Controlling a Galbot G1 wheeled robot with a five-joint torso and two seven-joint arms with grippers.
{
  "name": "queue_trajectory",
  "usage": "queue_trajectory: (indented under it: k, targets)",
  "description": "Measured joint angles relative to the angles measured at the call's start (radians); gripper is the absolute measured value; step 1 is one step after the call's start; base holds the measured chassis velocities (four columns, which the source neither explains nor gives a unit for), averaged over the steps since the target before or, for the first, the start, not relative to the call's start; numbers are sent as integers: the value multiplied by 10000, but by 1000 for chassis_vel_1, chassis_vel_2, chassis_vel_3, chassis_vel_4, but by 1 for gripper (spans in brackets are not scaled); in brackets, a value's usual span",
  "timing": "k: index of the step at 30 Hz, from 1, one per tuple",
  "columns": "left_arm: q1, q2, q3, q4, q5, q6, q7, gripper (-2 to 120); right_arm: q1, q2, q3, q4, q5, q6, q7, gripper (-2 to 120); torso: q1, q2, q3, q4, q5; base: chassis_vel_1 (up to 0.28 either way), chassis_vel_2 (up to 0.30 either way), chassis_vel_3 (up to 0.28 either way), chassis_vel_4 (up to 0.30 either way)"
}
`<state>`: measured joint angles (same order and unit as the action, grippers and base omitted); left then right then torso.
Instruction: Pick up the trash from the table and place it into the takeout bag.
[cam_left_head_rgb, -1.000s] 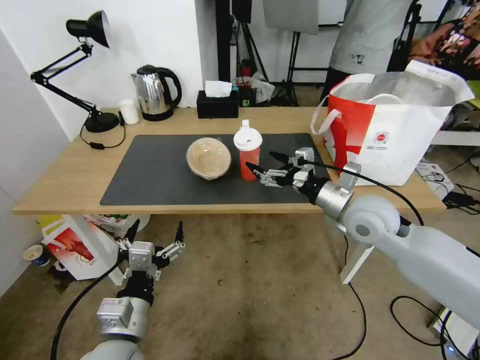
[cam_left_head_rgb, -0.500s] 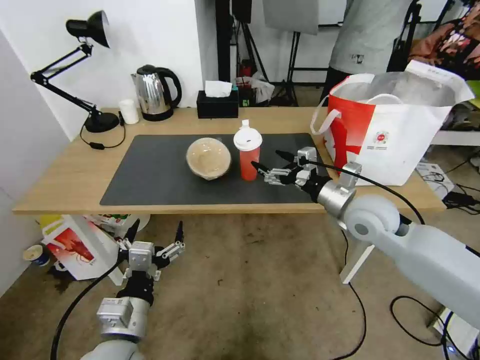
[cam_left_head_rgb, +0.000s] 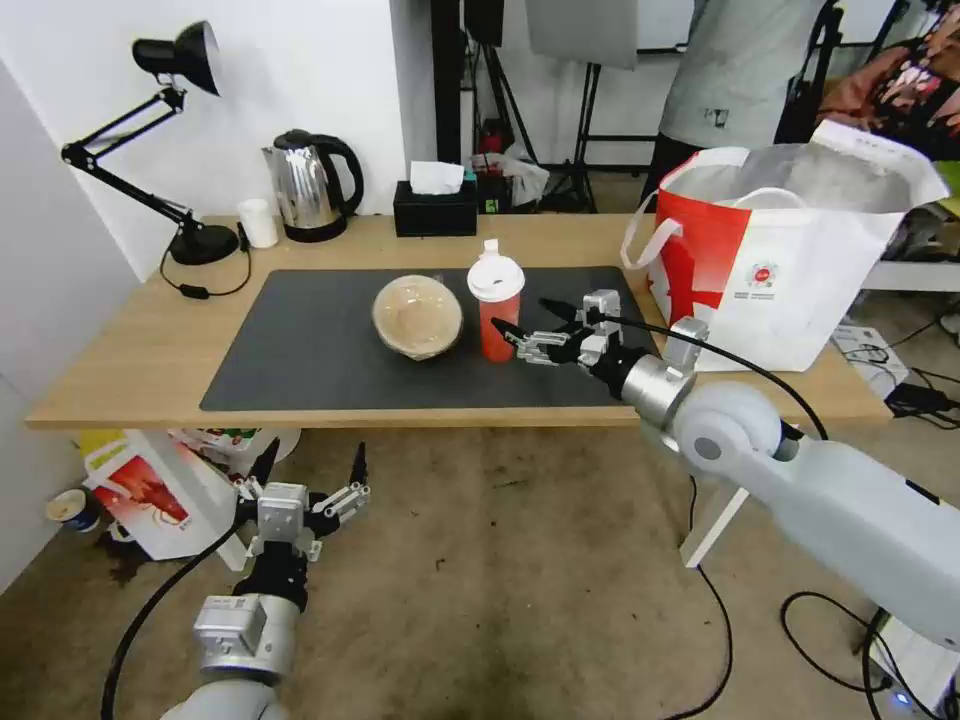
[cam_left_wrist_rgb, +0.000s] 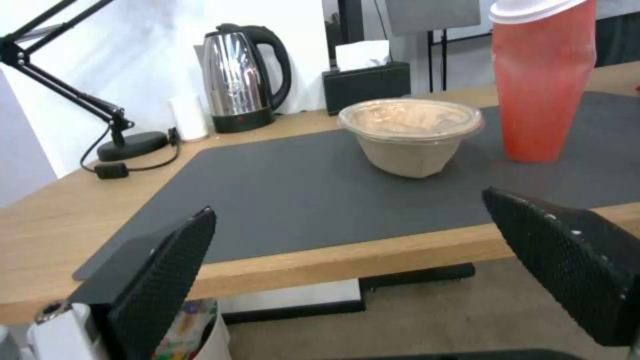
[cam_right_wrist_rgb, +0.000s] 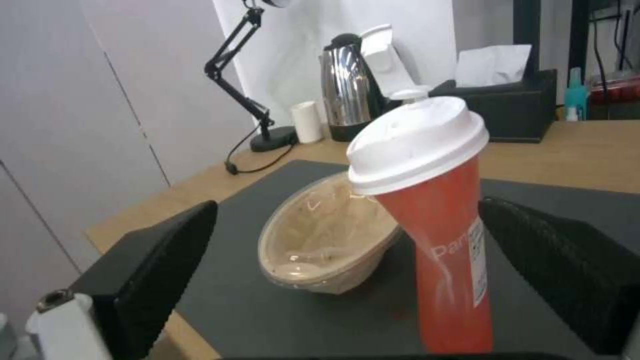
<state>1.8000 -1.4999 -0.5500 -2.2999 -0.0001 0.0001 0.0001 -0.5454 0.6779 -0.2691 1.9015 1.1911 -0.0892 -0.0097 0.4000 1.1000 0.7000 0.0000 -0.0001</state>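
Note:
A red drink cup with a white lid stands on the dark grey mat of the table, and a beige bowl sits just left of it. My right gripper is open right beside the cup, one fingertip close against its side. In the right wrist view the red cup stands between the spread fingers, with the beige bowl behind it. The takeout bag stands open at the table's right end. My left gripper hangs open low in front of the table.
A steel kettle, a black tissue box, a small white cup and a black desk lamp line the table's back edge. A red-and-white carton stands on the floor under the table's left end.
My right gripper pulled back slightly to the right, then moved left again toward the red cup. The cup, bowl and left arm have not moved.

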Motion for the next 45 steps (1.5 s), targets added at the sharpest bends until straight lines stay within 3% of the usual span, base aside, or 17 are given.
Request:
queue_trajectory:
  k: [9, 39, 45]
  targets:
    - [0, 0, 0, 0, 0, 0, 0, 100, 224, 214, -178, -314, 86, -17, -35, 100, 0, 0, 0, 0, 0, 0, 0, 0, 0]
    - [0, 0, 0, 0, 0, 0, 0, 100, 931, 1994, -744, -2465, -507, 83, -728, 100, 0, 0, 0, 0, 1, 0, 0, 0, 0]
    - [0, 0, 0, 0, 0, 0, 0, 100, 1093, 2162, -751, -2708, -528, 88, -888, 82, 0, 0, 0, 0, 0, 0, 0, 0, 0]
